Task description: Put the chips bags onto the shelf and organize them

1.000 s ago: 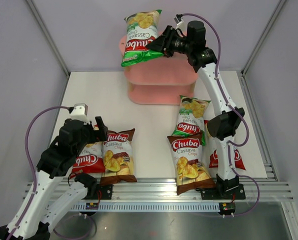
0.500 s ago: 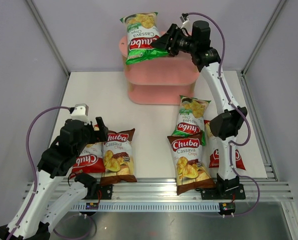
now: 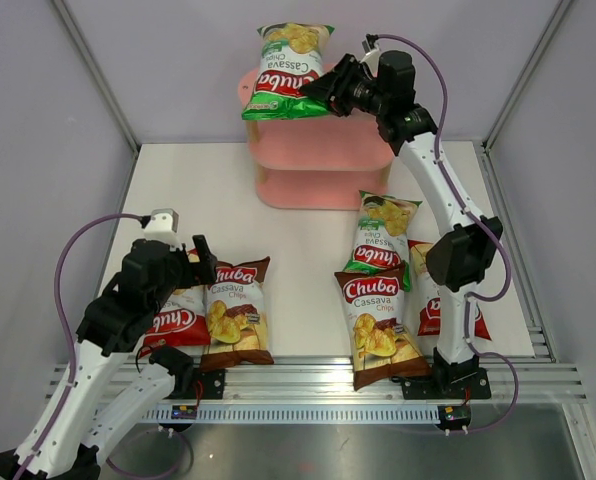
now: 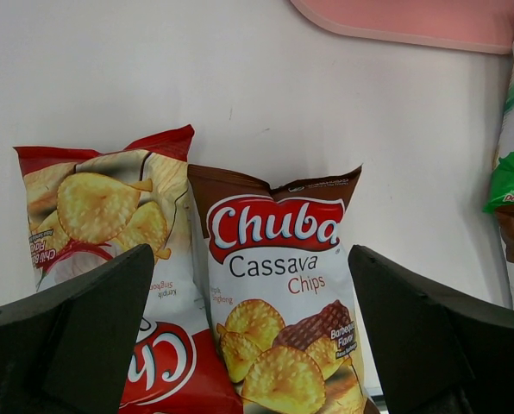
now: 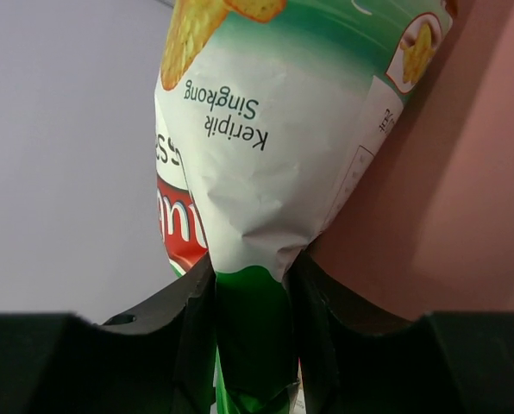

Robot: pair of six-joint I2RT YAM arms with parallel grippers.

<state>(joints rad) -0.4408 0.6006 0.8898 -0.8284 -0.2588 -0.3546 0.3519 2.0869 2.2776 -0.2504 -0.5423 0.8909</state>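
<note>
Right fingers (image 5: 195, 345) pinch the green bag (image 3: 290, 70) by its edge above the shelf (image 3: 323, 150); I see left fingers (image 4: 76, 336) spread wide, well apart from it.

right red bag (image 3: 478, 322): mostly behind right arm (image 3: 448, 250) | left red bag (image 3: 178, 322): partly under left arm (image 3: 138, 290)

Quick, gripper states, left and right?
Left gripper: open, holding nothing.
Right gripper: closed on the glossy green Chuba cassava chips bag, over the pink shelf.
</note>
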